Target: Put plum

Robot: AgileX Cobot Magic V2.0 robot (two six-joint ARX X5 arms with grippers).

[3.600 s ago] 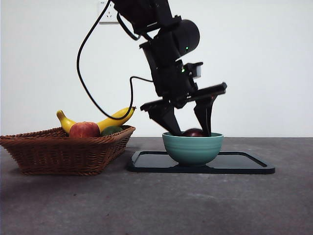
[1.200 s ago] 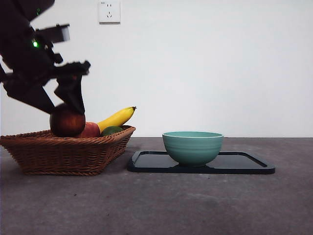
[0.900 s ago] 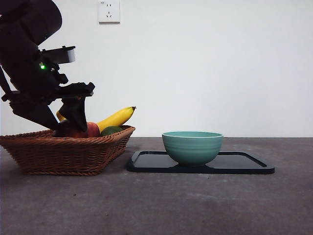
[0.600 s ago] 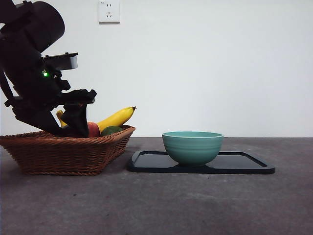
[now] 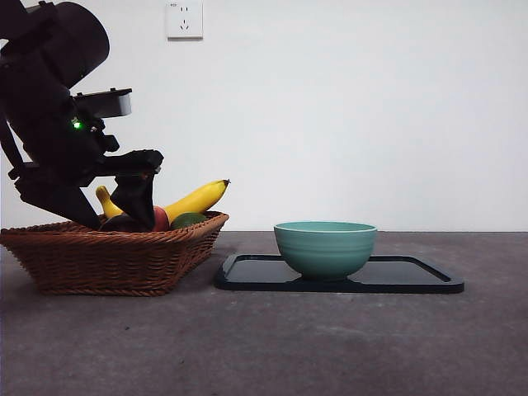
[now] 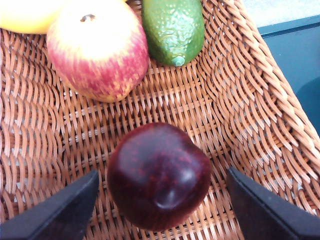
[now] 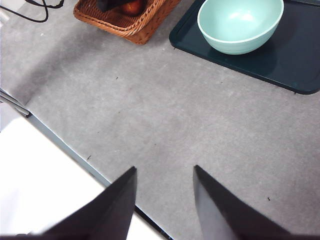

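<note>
A white wall backs a grey table. At nine o'clock in the front view, the left gripper (image 5: 107, 216) hangs in the wicker basket (image 5: 99, 260), jaws spread wide and clear of the plum (image 6: 159, 176) resting on the weave; best lift straight up, avoiding the red-yellow fruit (image 6: 97, 50). Only its wrist view shows that gap. The right gripper (image 7: 162, 175) waits, jaws parted, empty.

I see right gripper (image 7: 164, 200) jaws apart over bare grey table (image 7: 165, 115); teal bowl (image 7: 240, 24) on dark tray (image 7: 292, 60), wicker basket (image 7: 140, 25) beside.
</note>
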